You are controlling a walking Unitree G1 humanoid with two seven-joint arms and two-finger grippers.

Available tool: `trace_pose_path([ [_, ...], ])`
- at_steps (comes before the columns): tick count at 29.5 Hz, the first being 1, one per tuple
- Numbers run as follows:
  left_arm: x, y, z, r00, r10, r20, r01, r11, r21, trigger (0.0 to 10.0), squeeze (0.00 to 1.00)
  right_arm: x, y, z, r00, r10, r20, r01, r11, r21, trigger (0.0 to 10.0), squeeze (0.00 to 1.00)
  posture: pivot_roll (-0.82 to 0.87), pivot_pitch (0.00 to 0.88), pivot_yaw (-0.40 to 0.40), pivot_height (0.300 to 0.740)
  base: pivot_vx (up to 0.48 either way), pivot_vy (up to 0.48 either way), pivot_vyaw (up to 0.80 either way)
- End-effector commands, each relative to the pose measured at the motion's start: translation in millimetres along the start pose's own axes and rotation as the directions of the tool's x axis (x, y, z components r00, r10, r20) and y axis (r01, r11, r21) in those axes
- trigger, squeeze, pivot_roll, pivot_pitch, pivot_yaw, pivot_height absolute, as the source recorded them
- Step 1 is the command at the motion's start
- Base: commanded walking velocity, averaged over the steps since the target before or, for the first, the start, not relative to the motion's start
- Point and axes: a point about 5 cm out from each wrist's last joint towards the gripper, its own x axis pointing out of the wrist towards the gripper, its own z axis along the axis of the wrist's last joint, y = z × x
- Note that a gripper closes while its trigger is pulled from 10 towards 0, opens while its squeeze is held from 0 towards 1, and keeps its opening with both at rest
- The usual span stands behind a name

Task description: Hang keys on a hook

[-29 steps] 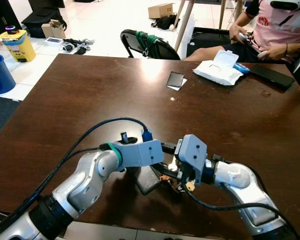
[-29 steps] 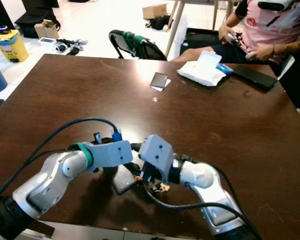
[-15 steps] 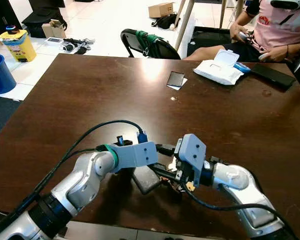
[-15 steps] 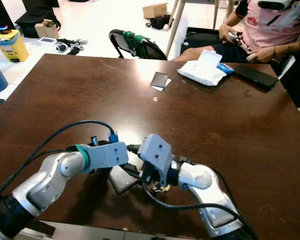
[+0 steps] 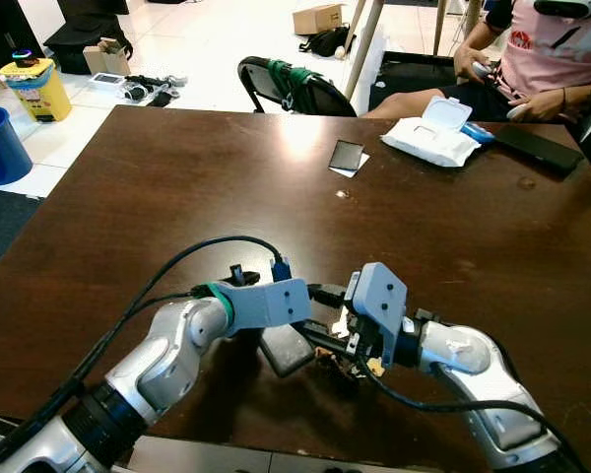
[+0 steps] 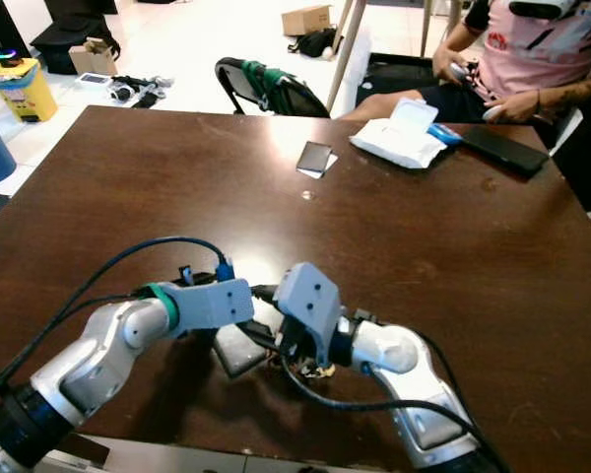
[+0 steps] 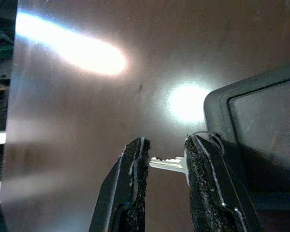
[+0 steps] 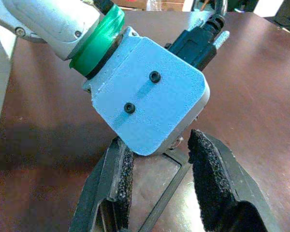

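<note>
My left claw (image 7: 165,166) sits parted around a silver key (image 7: 167,164) beside the black tray (image 5: 286,350) on the bench (image 5: 177,187); my right claw (image 8: 157,186) gapes to the right of it.

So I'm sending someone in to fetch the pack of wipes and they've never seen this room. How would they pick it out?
Start at the big dark brown table and go to its far right corner, in front of the seated person. The pack of wipes lies there, next to a flat black case. It is the one white, soft packet on the table, with its flip lid standing open.
</note>
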Motion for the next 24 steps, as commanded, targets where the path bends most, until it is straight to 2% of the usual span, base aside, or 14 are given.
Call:
trace_pose_path([
  [1,2.3,-5.6,-10.5,0.998,-0.006,-0.066,0.007,1.0,0.022,6.3,0.0,-0.8,0.1,10.5,0.998,-0.002,0.055,0.002,1.0,-0.01,10.0,0.0,0.11,0.029,0.141,0.74,0.0,0.0,0.0],
  [2,3.1,-4.4,-10.7,0.997,0.008,-0.07,-0.006,1.0,0.028,5.6,0.0,-0.7,0.3,10.6,0.998,-0.002,0.056,0.002,1.0,-0.009,10.0,0.0,0.11,0.029,0.142,0.74,0.0,0.0,0.0],
  [6,4.0,-2.9,-11.2,0.997,0.024,-0.077,-0.02,0.999,0.044,5.8,0.0,-0.6,0.7,11.0,0.998,-0.002,0.057,0.002,1.0,-0.008,10.0,0.0,0.11,0.031,0.143,0.74,0.0,0.0,0.0],
  [7,4.2,-2.5,-11.8,0.996,0.028,-0.08,-0.024,0.998,0.05,7.8,0.0,-0.5,0.8,11.2,0.998,-0.002,0.057,0.002,1.0,-0.008,10.0,0.0,0.11,0.033,0.145,0.74,0.0,0.0,0.0],
  [8,4.2,-2.5,-11.8,0.996,0.028,-0.08,-0.024,0.998,0.05,7.8,0.0,-0.5,0.8,11.2,0.998,-0.002,0.057,0.002,1.0,-0.008,10.0,0.0,0.11,0.033,0.145,0.74,0.0,0.0,0.0],
  [10,4.2,-2.2,-12.9,0.996,0.029,-0.086,-0.024,0.998,0.057,9.7,0.0,-0.4,0.9,11.5,0.998,-0.003,0.058,0.003,1.0,-0.006,10.0,0.0,0.11,0.034,0.146,0.74,0.0,0.0,0.0],
  [14,3.9,-2.1,-14.0,0.996,0.026,-0.09,-0.02,0.998,0.063,9.4,0.0,-0.5,0.8,11.5,0.998,-0.004,0.059,0.004,1.0,-0.005,10.0,0.0,0.11,0.034,0.146,0.74,0.0,0.0,0.0],
  [16,3.1,-1.8,-15.8,0.996,0.015,-0.093,-0.009,0.998,0.068,9.8,0.0,-0.6,0.6,11.5,0.998,-0.005,0.059,0.006,1.0,-0.004,10.0,0.0,0.11,0.033,0.146,0.74,0.0,0.0,0.0],
  [17,2.2,-1.9,-17.2,0.996,0.008,-0.094,-0.002,0.998,0.067,8.0,0.0,-0.6,0.6,11.4,0.998,-0.006,0.059,0.006,1.0,-0.003,10.0,0.0,0.11,0.032,0.146,0.74,0.0,0.0,0.0],
  [18,2.2,-1.9,-17.2,0.996,0.008,-0.094,-0.002,0.998,0.067,8.0,0.0,-0.6,0.6,11.4,0.998,-0.006,0.059,0.006,1.0,-0.003,10.0,0.0,0.11,0.032,0.146,0.74,0.0,0.0,0.0],
  [19,1.7,-2.9,-17.8,0.996,0.001,-0.093,0.004,0.998,0.059,3.5,0.0,-0.4,0.5,11.4,0.998,-0.006,0.059,0.006,1.0,-0.003,10.0,0.0,0.11,0.031,0.145,0.74,0.0,0.0,0.0],
  [20,1.5,-3.9,-18.0,0.996,-0.001,-0.094,0.005,0.999,0.041,1.3,0.0,-0.3,0.5,11.4,0.998,-0.006,0.06,0.006,1.0,-0.003,10.0,0.0,0.11,0.031,0.145,0.74,0.0,0.0,0.0],
  [21,1.7,-5.6,-16.7,0.996,-0.014,-0.092,0.013,1.0,-0.013,0.0,0.0,-0.3,0.5,11.4,0.998,-0.006,0.06,0.006,1.0,-0.003,10.0,0.0,0.11,0.029,0.144,0.74,0.0,0.0,0.0],
  [24,2.1,-6.9,-15.6,0.996,-0.023,-0.09,0.018,0.999,-0.05,0.0,0.0,-0.4,0.5,11.4,0.998,-0.006,0.06,0.006,1.0,-0.003,10.0,0.0,0.11,0.029,0.144,0.74,0.0,0.0,0.0],
])
